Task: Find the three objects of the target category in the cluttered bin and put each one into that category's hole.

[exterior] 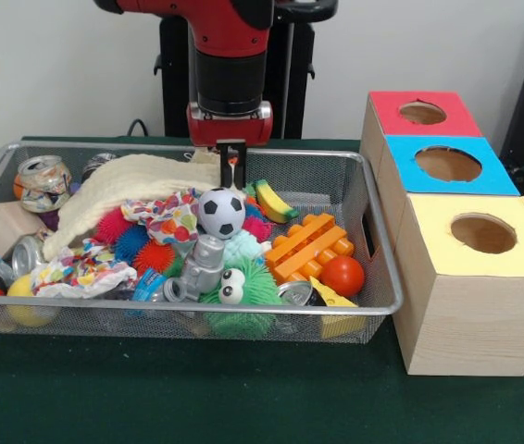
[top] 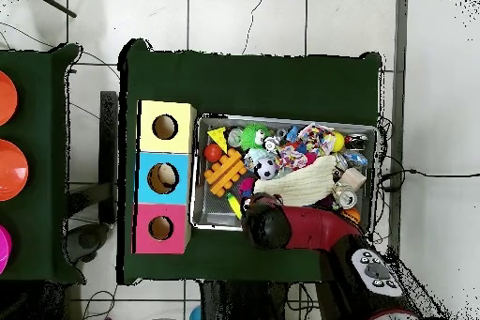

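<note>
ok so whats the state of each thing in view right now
gripper: low over the bin's far side, fingers not readable
wire bin: full of clutter
soccer ball: on top of the pile
cream cloth: draped over items
yellow hole: empty
blue hole: something pale inside

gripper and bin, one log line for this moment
gripper: above bin's far side, jaws unclear | wire bin: full of clutter | soccer ball: on top, untouched | box holes: yellow looks empty

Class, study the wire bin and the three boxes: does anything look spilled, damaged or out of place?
Nothing is spilled outside the wire bin. One crushed can lies dented at its left end, beside the cream cloth. The three boxes stand in a neat row.
</note>
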